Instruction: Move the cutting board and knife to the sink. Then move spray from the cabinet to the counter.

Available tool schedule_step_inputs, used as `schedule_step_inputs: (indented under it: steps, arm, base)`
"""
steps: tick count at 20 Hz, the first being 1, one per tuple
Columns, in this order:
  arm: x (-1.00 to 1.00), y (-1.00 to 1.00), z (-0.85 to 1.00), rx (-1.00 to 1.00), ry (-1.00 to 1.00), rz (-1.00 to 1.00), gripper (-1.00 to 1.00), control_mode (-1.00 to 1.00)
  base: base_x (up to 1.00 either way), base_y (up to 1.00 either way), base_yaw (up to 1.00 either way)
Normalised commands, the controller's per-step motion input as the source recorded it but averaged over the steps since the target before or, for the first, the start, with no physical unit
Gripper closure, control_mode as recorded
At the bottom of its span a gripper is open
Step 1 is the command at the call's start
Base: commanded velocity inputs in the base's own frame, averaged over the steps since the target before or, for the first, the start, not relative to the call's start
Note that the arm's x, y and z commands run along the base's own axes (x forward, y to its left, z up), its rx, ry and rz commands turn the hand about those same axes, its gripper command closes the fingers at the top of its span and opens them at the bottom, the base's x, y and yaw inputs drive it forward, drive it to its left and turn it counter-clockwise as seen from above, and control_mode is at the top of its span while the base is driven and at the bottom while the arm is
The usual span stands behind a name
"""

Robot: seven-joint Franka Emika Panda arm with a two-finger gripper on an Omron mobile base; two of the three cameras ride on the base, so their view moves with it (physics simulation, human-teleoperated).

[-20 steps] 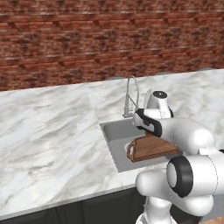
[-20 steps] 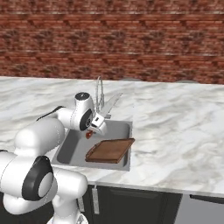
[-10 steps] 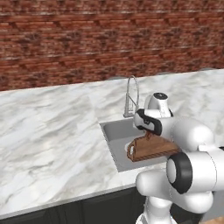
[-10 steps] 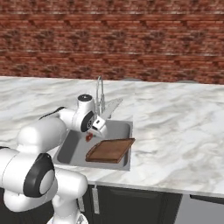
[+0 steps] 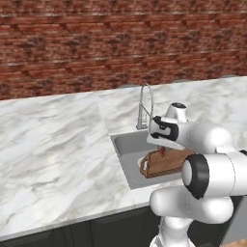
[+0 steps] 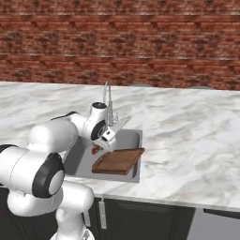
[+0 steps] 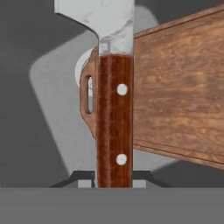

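Over the sink (image 5: 126,159), the gripper (image 7: 113,181) is hanging above the grey basin with its fingers closed on the knife (image 7: 114,100). In the hand view the fingertips (image 7: 85,180) are clamping the lower end of the reddish-brown riveted handle, and the handle is running straight toward 12 o'clock, where the silvery-grey blade is beginning and passing out of frame. In the right base view the gripper (image 6: 104,143) is sitting at the end of the white arm, with a small red part of the knife (image 6: 96,150) showing just below it at 7 o'clock.

The cutting board (image 5: 164,163) is lying in the sink, tilted, with its far end leaning on the basin's rim at the 3 o'clock side in the left base view. In the hand view the cutting board (image 7: 179,87) is lying behind the knife handle and extending toward 3 o'clock, its loop handle protruding at 9 o'clock of the knife handle, over the round drain. In the right base view the cutting board (image 6: 119,161) is resting across the front right corner of the sink (image 6: 132,139).

The arched spring faucet (image 5: 144,103) is standing at the basin's back edge, at 11 o'clock of the gripper (image 5: 161,149). The white marble counter (image 5: 53,144) is surrounding the sink, with a red brick wall (image 5: 96,43) behind it.
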Motion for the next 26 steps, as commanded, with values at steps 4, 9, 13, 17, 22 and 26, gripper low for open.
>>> schedule_step_inputs:
  steps: [4, 9, 13, 17, 22, 26]
  arm:
    - [0.0, -0.06, -0.28, 0.03, 0.03, 0.0, 1.0, -1.0]
    - [0.02, -0.15, -0.28, 0.0, 0.0, 0.0, 1.0, -1.0]
    - [0.11, -0.22, -0.21, 0.0, 0.0, 0.0, 1.0, -1.0]
    - [0.17, -0.14, -0.25, 0.0, 0.0, 0.0, 1.0, -1.0]
    - [0.17, -0.15, -0.43, 0.0, 0.0, 0.0, 1.0, -1.0]
    - [0.31, -0.08, -0.36, 0.0, 0.0, 0.0, 1.0, -1.0]
  base:
    - [0.0, 0.0, 0.0]
    - [0.0, 0.0, 0.0]
    - [0.0, 0.0, 0.0]
    - [0.0, 0.0, 0.0]
    - [0.0, 0.0, 0.0]
    - [0.0, 0.0, 0.0]
